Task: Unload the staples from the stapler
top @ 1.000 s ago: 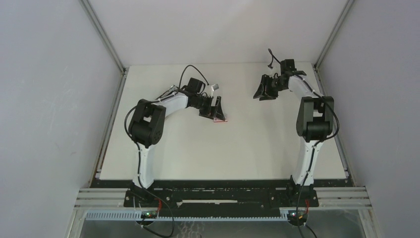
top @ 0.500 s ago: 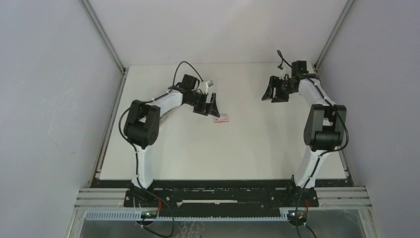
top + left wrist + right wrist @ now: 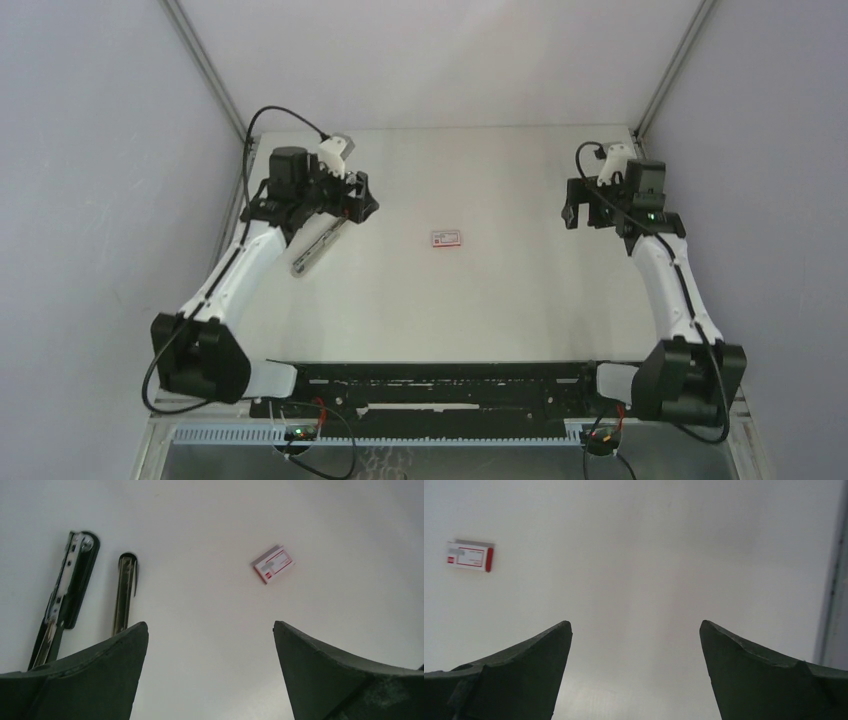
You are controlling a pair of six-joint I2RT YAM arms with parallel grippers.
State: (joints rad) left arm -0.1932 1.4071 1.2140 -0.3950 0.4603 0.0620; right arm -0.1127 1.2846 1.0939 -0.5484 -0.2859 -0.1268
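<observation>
Left tool and right tool swung outward — stapler partly uncovered.

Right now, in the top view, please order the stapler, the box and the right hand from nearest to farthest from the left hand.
1. Stapler: lies close by the left hand, on the left side.
2. Box: near the middle, to the right of the left hand.
3. Right hand: far across, on the right side.
</observation>
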